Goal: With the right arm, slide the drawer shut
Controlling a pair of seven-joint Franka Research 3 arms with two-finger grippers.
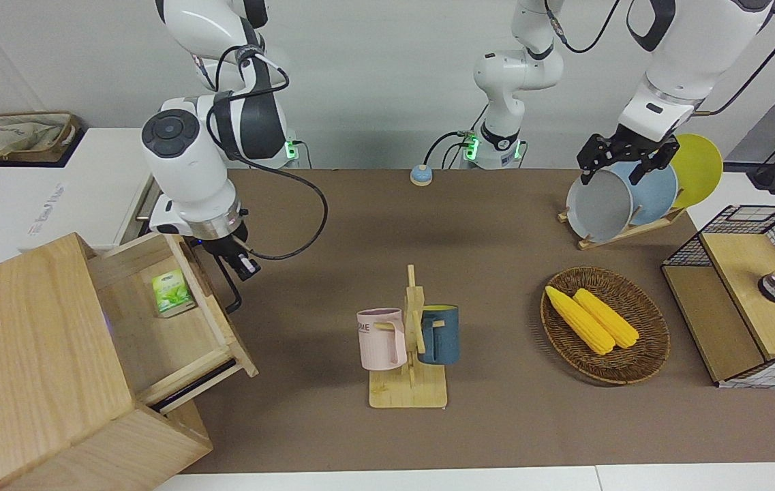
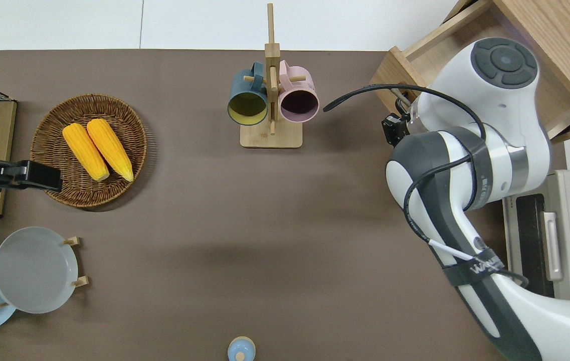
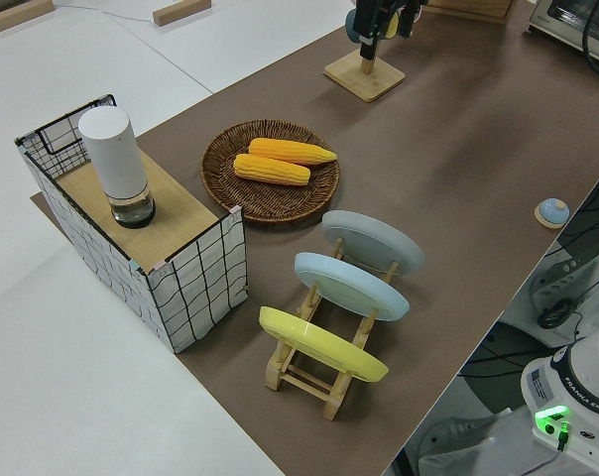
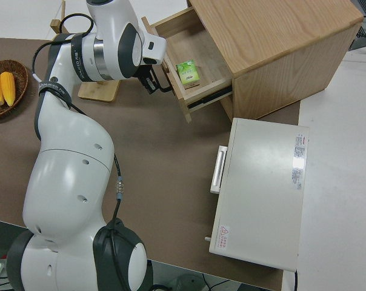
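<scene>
**Inspector A:** While the desk (image 1: 496, 225) carries a good deal, begin with the largest item. What is the cabinet's condition?

**Inspector B:** Cabinet (image 1: 26, 354) stands at the right arm's end of the desk. Its drawer (image 1: 176, 327) is partly out, roughly half its floor exposed, with a small green packet (image 1: 172, 293) lying inside. The drawer is not yet shut.

**Inspector A:** And the working arm?

**Inspector B:** The right arm (image 2: 465, 165) reaches across to the drawer front. The right end effector (image 1: 234, 262) is at the black loop handle (image 1: 232, 290) on the front panel (image 1: 220, 307); the drawer body lies directly past it, toward the cabinet. Whether its fingers grip the handle or only press against it, I cannot tell; the wrist hides them from above, and the front and side views do not settle it. The left arm is parked.

**Inspector A:** Step in hand?

**Inspector B:** In my judgement, the push itself, midway. Contact at the panel appears made; travel remains.

**Inspector A:** Requirement for the next move?

**Inspector B:** A steady push along the drawer's own line into the cabinet, which sits angled on the desk. Any sideways drift risks binding the runners or sliding off the handle. Ease off as the panel meets the cabinet face.
</scene>
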